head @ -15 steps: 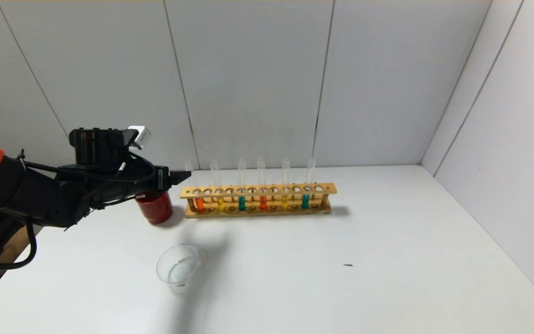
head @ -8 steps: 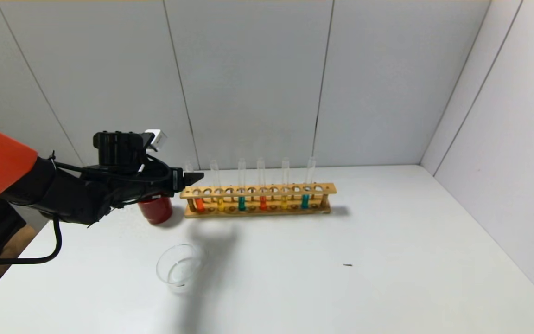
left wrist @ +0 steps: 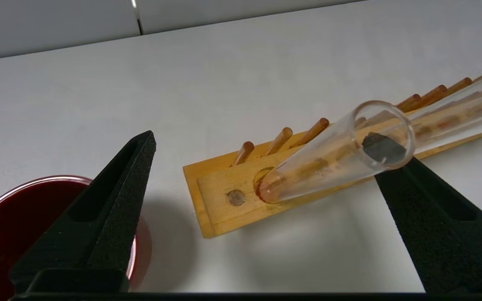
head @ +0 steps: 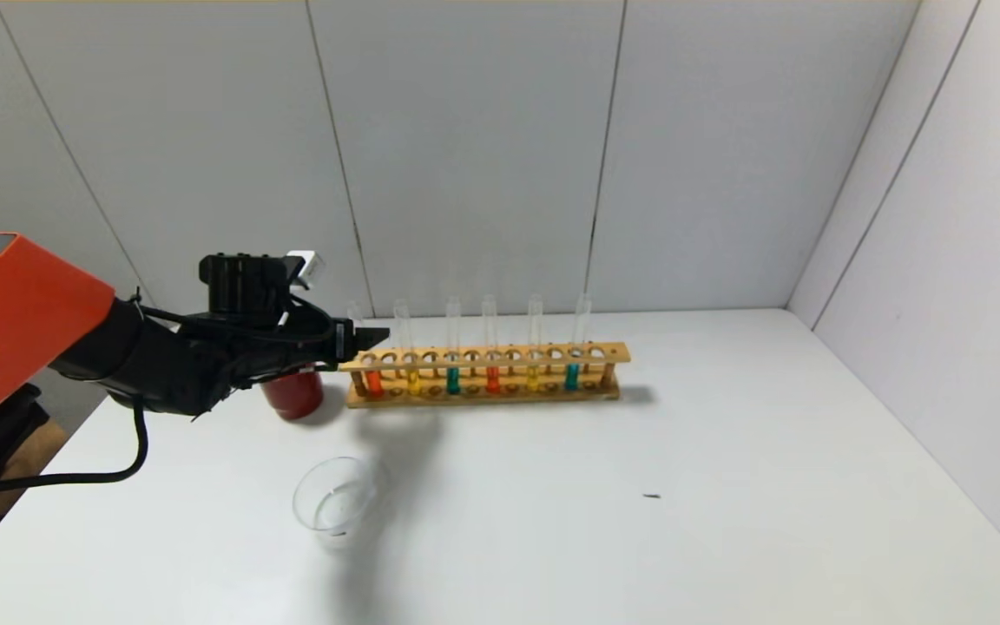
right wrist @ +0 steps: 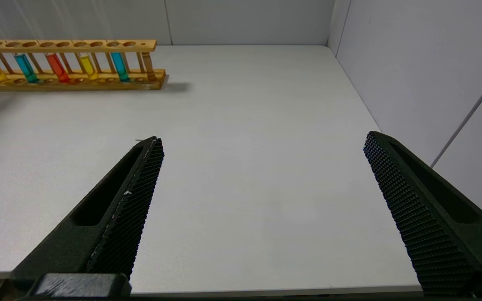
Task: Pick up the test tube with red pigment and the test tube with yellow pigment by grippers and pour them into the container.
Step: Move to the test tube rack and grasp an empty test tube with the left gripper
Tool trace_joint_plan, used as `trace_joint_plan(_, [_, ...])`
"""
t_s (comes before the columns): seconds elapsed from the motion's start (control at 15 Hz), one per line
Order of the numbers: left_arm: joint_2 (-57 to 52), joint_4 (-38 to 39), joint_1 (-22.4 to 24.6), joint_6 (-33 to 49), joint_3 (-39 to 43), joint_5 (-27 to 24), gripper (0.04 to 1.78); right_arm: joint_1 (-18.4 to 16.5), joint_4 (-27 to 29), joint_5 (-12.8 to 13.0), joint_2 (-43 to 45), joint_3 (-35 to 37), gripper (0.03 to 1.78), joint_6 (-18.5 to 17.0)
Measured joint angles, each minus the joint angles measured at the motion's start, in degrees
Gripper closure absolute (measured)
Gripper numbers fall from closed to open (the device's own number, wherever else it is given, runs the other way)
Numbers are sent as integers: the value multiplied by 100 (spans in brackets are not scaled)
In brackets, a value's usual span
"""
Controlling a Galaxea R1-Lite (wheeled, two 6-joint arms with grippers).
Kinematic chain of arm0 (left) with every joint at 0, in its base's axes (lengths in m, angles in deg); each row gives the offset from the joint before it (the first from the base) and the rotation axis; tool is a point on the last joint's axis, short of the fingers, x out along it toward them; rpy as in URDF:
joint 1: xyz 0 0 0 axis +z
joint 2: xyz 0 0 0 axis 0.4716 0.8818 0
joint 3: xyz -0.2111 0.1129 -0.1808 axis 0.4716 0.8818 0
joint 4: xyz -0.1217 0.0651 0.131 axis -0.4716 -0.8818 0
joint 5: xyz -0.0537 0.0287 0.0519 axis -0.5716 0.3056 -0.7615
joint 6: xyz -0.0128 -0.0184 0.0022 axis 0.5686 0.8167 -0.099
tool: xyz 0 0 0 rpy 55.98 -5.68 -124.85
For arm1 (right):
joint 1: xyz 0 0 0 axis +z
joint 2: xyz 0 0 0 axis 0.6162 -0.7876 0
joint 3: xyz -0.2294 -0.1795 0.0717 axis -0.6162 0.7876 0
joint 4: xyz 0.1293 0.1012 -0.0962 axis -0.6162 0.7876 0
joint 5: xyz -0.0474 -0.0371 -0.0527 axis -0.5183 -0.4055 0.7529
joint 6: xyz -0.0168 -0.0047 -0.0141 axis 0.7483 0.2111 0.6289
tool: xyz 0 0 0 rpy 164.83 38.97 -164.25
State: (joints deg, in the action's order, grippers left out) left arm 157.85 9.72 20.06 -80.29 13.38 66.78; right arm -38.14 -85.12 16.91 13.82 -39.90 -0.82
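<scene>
Red tube (left wrist: 329,156) bottom hidden inside rack (left wrist: 220,200).

From where I stand, no writing, label, brand mark or number can be read anywhere, not on the long wooden test tube rack (head: 483,373), the dark red round cup (head: 293,395) or the white counter (head: 639,486).

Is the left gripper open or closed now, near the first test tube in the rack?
Open. In the left wrist view the left gripper has its jaws wide apart, with the test tube with red pigment between them, standing in the wooden rack.
</scene>
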Motion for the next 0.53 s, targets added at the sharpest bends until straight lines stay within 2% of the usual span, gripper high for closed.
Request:
trace_joint_plan(0.13, [49, 0, -16, -2, -69, 0, 14, 0, 0, 0, 0, 0, 6, 0])
trace_joint_plan(0.27, [66, -4, -44, -9, -113, 2, 30, 0, 0, 0, 0, 0, 6, 2])
trace_joint_plan(0.4, [101, -1, -72, -5, -194, 9, 56, 0, 0, 2, 0, 0, 6, 0])
trace_joint_plan(0.53, [116, -4, -107, -9, -254, 96, 94, 0, 0, 0, 0, 0, 6, 0])
